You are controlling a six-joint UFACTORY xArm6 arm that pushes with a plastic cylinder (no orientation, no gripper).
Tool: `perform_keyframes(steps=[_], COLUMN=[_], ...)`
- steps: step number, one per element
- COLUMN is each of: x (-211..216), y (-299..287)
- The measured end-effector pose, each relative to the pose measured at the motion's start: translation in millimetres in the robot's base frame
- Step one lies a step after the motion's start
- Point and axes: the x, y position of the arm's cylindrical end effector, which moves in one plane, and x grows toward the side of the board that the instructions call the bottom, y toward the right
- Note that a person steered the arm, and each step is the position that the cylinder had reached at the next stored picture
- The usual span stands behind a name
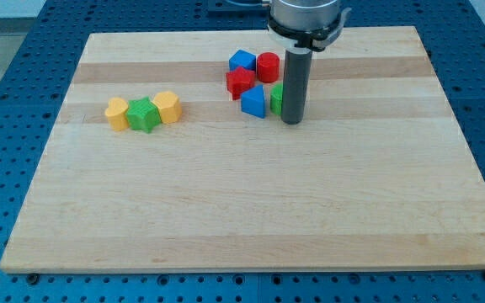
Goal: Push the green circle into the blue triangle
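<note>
The green circle [276,98] shows only as a sliver, mostly hidden behind the dark rod. It is just right of the blue triangle [253,102], with a small gap between them, near the view's top centre. My tip [291,121] rests on the board just right of the green circle and against it. A red star-like block [240,82] sits just above-left of the blue triangle.
A blue block [242,61] and a red cylinder [268,66] sit above the cluster. At the view's left lie a yellow block [118,113], a green star [143,114] and a yellow block [167,107] in a row. The wooden board's [251,210] edges border blue pegboard.
</note>
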Motion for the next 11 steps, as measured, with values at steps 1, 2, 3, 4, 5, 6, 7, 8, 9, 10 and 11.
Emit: perform_keyframes(steps=[1,2,3,4,5,6,7,8,9,10,11], x=[2.3,-8.8,-19.0,-19.0,-18.7,-1.5,22.2,13.5,-9.7,-19.0,5.1], y=[24.8,45.6,36.3,5.1,-22.9,-22.4,-27.1,-45.1,-58.4,-67.7,-67.3])
